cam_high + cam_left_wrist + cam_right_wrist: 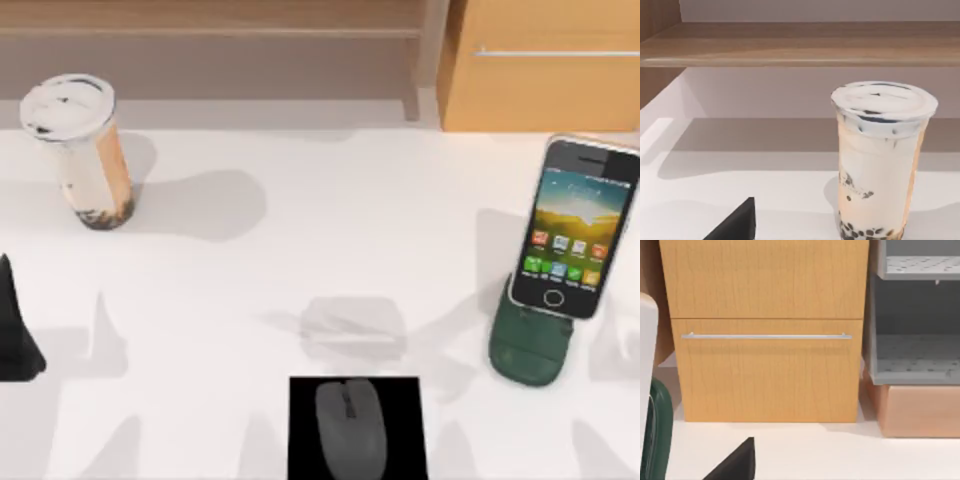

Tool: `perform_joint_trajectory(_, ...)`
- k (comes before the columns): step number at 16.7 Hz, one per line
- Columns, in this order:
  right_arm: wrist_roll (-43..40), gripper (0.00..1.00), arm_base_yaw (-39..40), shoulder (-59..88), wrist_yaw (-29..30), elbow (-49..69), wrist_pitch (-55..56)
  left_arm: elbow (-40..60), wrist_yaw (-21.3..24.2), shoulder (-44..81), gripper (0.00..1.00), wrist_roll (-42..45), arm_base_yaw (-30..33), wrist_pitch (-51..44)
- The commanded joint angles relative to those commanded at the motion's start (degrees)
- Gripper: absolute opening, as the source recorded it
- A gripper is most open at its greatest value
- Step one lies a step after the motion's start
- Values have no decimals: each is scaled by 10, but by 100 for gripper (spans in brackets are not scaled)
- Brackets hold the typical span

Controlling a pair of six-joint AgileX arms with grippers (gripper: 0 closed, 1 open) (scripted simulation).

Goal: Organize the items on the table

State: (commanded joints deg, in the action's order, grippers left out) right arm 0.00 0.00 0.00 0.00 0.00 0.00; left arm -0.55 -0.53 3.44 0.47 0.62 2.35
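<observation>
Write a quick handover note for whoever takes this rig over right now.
Left gripper: at the table's left edge, holding nothing visible.
Silver-edged smartphone: propped upright in the dark green phone stand, right side.
Small grey computer mouse: on the black square pad, front centre.
White-lidded tan-and-cream drink cup: upright, back left of the white tabletop.
Done: phone and mouse look placed.
Left: probably the cup.

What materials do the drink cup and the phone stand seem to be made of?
The drink cup looks like clear glossy plastic: the tan-and-cream drink and dark pearls show through its wall. The phone stand looks like dark green moulded plastic with a dull sheen, though rubber is possible.
</observation>
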Motion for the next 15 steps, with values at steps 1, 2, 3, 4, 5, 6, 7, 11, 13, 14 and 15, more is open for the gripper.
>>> perform_joint_trajectory(1, 0, 100, 0, 0, 0, 0, 0, -2, -3, 23, 100, 3, 4, 16)
perform_joint_trajectory(2, 0, 100, 0, 0, 0, 0, 0, -5, -7, 53, 100, 6, 7, 35)
perform_joint_trajectory(3, 0, 100, 0, 0, 0, 0, 0, -6, -11, 87, 100, 10, 12, 57)
perform_joint_trajectory(4, 0, 100, 0, 0, 0, 0, 0, -7, -16, 128, 100, 14, 16, 82)
perform_joint_trajectory(5, 0, 100, 0, 0, 0, 0, 0, -7, -20, 172, 100, 19, 20, 110)
perform_joint_trajectory(6, 0, 100, 0, 0, 0, 0, 0, -6, -25, 219, 100, 23, 24, 140)
perform_joint_trajectory(7, 0, 100, 0, 0, 0, 0, 0, -3, -29, 269, 100, 27, 29, 172)
perform_joint_trajectory(11, 0, 100, 0, 0, 0, 0, 0, 20, -44, 489, 100, 41, 47, 310)
perform_joint_trajectory(13, 0, 100, 0, 0, 0, 0, 0, 39, -49, 603, 100, 43, 55, 384)
perform_joint_trajectory(14, 0, 100, 0, 0, 0, 0, 0, 51, -51, 659, 100, 42, 59, 422)
perform_joint_trajectory(15, 0, 100, 0, 0, 0, 0, 0, 64, -52, 715, 100, 41, 63, 460)
